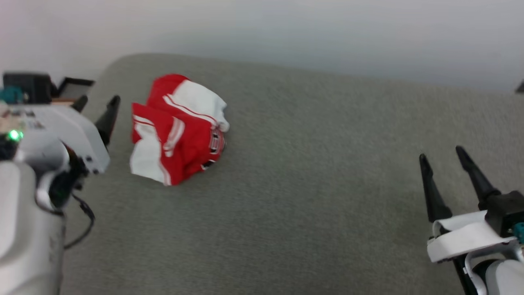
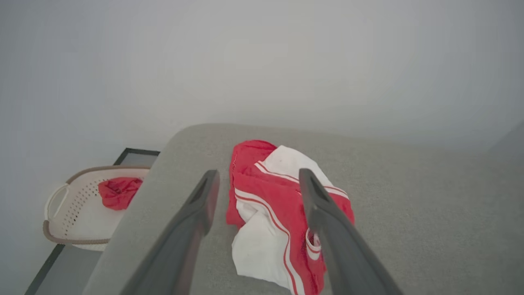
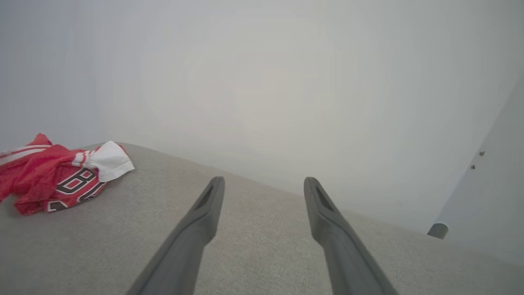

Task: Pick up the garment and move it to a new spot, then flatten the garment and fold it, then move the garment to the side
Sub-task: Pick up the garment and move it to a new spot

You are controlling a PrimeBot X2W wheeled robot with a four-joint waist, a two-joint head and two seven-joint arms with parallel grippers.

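Garment [image 1: 178,129]: crumpled heap near the grey cushion's [image 1: 307,184] far left corner.
Left gripper [image 1: 99,100]: fingers wide, empty; garment just ahead and to their right. My nearer arm, I judge.
Right gripper [image 1: 440,153]: fingers wide, empty, well apart at the right edge.

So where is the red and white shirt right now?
In the head view the garment lies crumpled on the grey padded surface, near its far left corner, just to the right of the open left tool.

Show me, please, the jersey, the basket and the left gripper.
jersey [image 1: 194,141]: head view, red middle of the crumpled heap.
basket [image 2: 82,221]: left wrist view, bare white floor.
left gripper [image 2: 258,172]: left wrist view, midway between its fingertips.
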